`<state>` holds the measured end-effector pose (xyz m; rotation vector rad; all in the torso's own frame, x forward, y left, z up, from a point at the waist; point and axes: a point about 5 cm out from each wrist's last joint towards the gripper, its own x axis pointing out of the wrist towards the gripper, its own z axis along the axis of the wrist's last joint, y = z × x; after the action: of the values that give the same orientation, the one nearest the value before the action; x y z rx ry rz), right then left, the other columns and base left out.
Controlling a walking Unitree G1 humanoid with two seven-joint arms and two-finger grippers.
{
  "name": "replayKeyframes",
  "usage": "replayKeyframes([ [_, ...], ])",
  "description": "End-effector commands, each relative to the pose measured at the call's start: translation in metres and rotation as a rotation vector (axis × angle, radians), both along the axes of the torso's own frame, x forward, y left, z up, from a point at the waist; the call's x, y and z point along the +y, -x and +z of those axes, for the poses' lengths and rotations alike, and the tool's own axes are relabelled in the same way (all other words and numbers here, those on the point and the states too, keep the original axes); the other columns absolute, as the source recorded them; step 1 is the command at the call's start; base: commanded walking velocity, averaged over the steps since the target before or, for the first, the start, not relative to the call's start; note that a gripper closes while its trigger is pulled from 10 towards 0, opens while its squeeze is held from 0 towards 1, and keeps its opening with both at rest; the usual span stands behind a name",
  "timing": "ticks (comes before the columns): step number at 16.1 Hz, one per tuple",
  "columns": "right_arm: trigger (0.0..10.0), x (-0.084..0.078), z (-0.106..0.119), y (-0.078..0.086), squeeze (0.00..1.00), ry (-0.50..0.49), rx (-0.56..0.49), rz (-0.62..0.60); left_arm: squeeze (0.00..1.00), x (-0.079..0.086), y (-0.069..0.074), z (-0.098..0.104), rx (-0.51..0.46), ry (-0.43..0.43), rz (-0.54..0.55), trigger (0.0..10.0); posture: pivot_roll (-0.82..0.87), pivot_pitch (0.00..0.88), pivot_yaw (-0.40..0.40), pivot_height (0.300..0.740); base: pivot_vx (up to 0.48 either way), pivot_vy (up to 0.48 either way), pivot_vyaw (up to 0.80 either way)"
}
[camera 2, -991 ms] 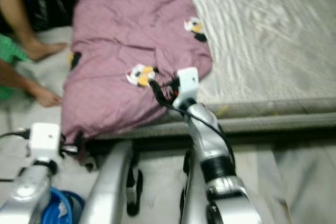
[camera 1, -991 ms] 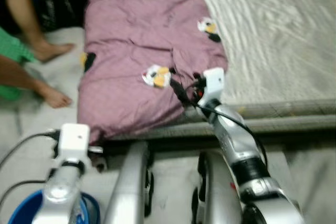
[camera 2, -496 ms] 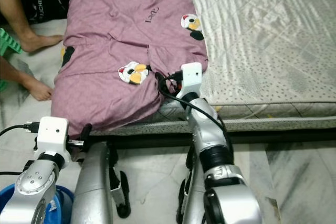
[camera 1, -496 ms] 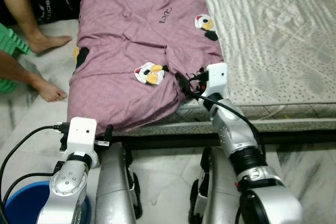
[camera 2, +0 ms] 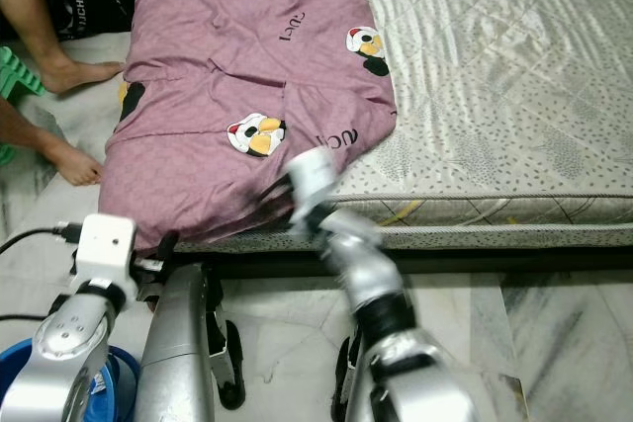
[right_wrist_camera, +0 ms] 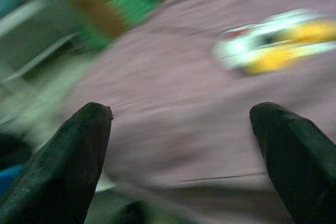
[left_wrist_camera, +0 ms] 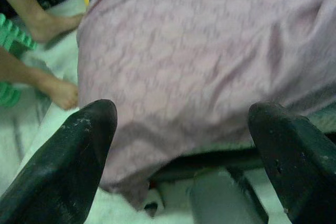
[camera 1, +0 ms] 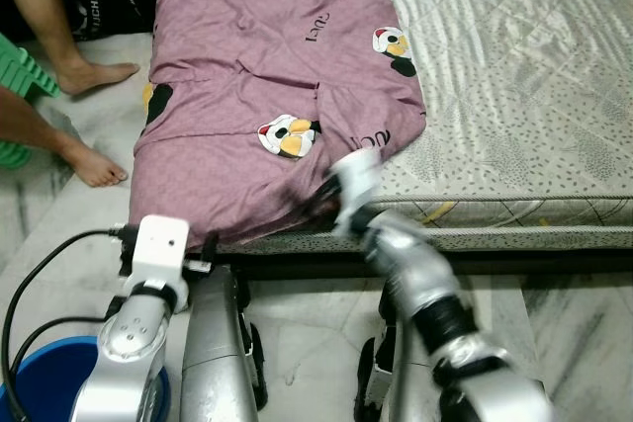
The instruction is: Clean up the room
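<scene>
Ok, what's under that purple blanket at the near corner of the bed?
The purple blanket lies on the mattress and hangs over its near edge above the dark bed frame. Whatever is beneath its folds stays covered.

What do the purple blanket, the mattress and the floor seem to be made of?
The purple blanket looks like soft matte woven cloth: it creases and drapes over the bed's edge. The mattress seems padded quilted fabric, with stitched diamond lines and a speckled print. The floor looks like polished marble or stone tile, pale with grey veins.
</scene>
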<state>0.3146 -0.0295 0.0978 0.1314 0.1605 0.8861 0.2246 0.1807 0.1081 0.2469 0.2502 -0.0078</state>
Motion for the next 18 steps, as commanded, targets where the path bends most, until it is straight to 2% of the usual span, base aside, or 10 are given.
replayKeyframes([
  [1, 10.0, 0.007, 0.003, 0.004, 0.00, -0.018, 0.001, 0.059, 0.00, 0.002, 0.004, -0.005, 0.020, -0.009, 0.001, 10.0, 0.15, 0.236, 0.006, 0.561, 0.000, 0.000, 0.00],
  [3, 10.0, 0.012, 0.015, -0.005, 0.00, -0.043, -0.066, -0.007, 0.00, 0.002, 0.004, -0.002, 0.004, -0.003, 0.001, 10.0, 0.16, 0.231, 0.006, 0.561, 0.000, 0.000, 0.00],
  [4, 10.0, 0.009, 0.022, -0.013, 0.00, -0.091, -0.045, -0.064, 0.00, 0.002, 0.004, -0.002, 0.003, -0.001, -0.002, 10.0, 0.16, 0.228, 0.008, 0.561, 0.000, 0.000, 0.00],
  [6, 10.0, 0.011, 0.022, -0.015, 0.00, -0.094, -0.012, -0.095, 0.00, 0.000, 0.003, -0.003, 0.003, 0.005, -0.006, 10.0, 0.16, 0.228, 0.010, 0.561, 0.000, 0.000, 0.00],
  [10, 10.0, 0.009, -0.013, -0.015, 0.00, 0.084, 0.174, -0.273, 0.00, -0.002, 0.000, -0.002, 0.000, 0.013, -0.015, 10.0, 0.15, 0.227, 0.011, 0.561, 0.000, 0.000, 0.00],
  [11, 10.0, 0.001, -0.023, -0.016, 0.00, 0.134, 0.223, -0.315, 0.00, -0.002, 0.000, -0.002, 0.000, 0.013, -0.016, 10.0, 0.16, 0.233, 0.012, 0.561, 0.000, 0.000, 0.00],
  [12, 10.0, -0.008, -0.029, -0.018, 0.00, 0.139, 0.271, -0.374, 0.00, -0.002, 0.001, -0.002, 0.001, 0.014, -0.015, 10.0, 0.16, 0.233, 0.012, 0.561, 0.000, 0.000, 0.00],
  [14, 10.0, -0.028, -0.020, -0.031, 0.00, 0.077, 0.241, -0.540, 0.00, -0.002, 0.001, -0.001, 0.000, 0.014, -0.012, 10.0, 0.16, 0.239, 0.007, 0.561, 0.000, 0.000, 0.00],
  [16, 10.0, -0.051, -0.011, -0.043, 0.00, 0.056, 0.210, -0.713, 0.00, -0.002, 0.001, -0.001, 0.002, 0.014, -0.009, 10.0, 0.16, 0.240, 0.005, 0.561, 0.000, 0.000, 0.00],
  [18, 10.0, -0.088, -0.007, -0.050, 0.00, 0.030, 0.224, -0.907, 0.00, -0.002, 0.002, -0.001, 0.001, 0.014, -0.002, 10.0, 0.16, 0.239, -0.001, 0.561, 0.000, 0.000, 0.00],
])
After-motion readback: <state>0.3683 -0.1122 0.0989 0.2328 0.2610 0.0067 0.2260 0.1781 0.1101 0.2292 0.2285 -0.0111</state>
